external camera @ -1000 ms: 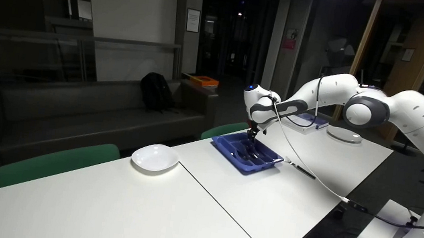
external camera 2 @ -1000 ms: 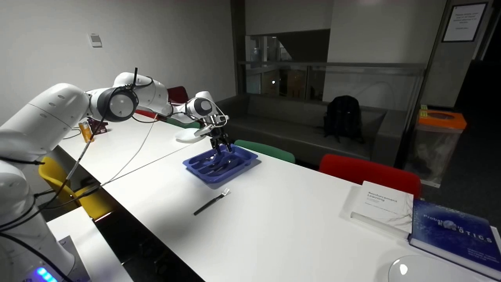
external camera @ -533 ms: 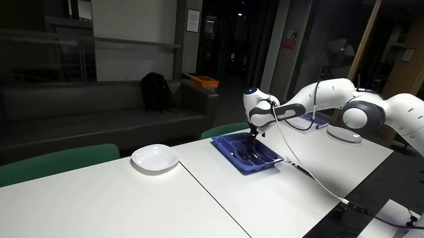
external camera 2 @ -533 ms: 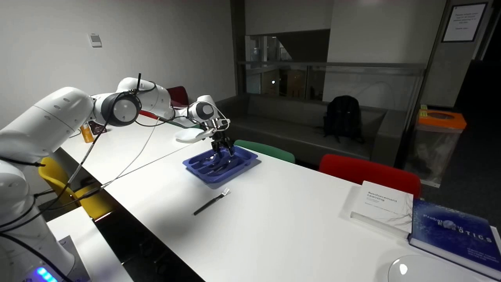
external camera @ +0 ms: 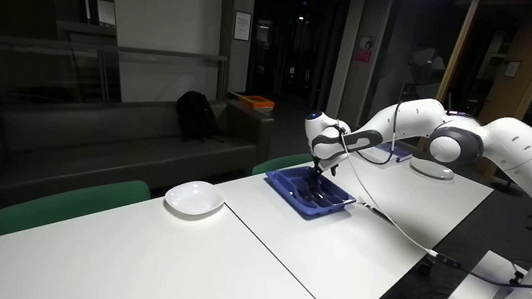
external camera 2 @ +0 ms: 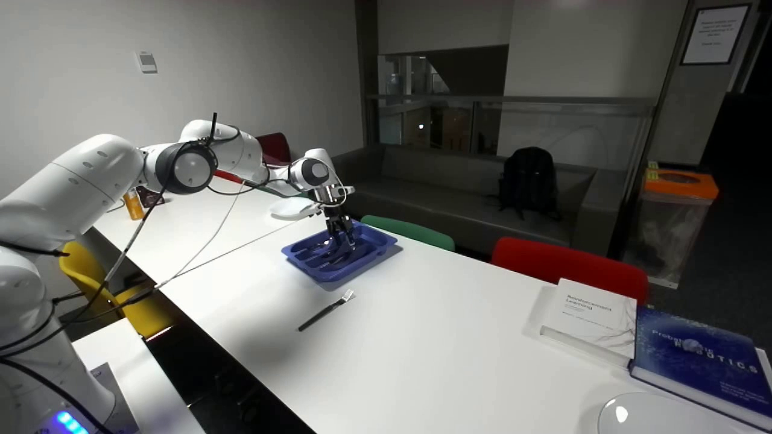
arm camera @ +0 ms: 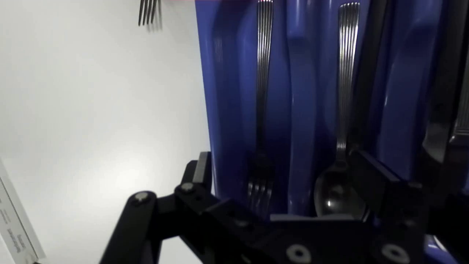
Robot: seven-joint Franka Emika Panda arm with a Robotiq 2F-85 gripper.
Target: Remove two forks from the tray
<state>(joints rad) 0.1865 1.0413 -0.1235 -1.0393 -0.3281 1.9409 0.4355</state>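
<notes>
One fork (arm camera: 263,69), silver with a ribbed handle, lies in the outer compartment of the blue tray (arm camera: 304,110) in the wrist view. Its tines point toward the gripper base. Another fork (external camera 2: 325,312), with a dark handle, lies on the table beside the tray (external camera 2: 329,276); its tines (arm camera: 148,11) show in the wrist view. My gripper (arm camera: 284,165) is open over the tray. One finger (arm camera: 203,168) stands at the tray's outer edge, the other (arm camera: 381,176) over the spoon compartment. The tray fork lies between them, not visibly touched. In both exterior views the gripper (external camera: 314,180) hangs above the tray.
A spoon (arm camera: 335,194) lies in the neighbouring compartment, with more dark cutlery (arm camera: 445,110) beyond. A white plate (external camera: 195,198) stands on the table. Two books (external camera 2: 594,319) and another plate (external camera 2: 681,416) lie at the far end. A cable (external camera: 390,215) hangs from the arm.
My gripper has come down a little toward the tray and then turned and tilted a little. The tray and the fork on the table have not moved.
</notes>
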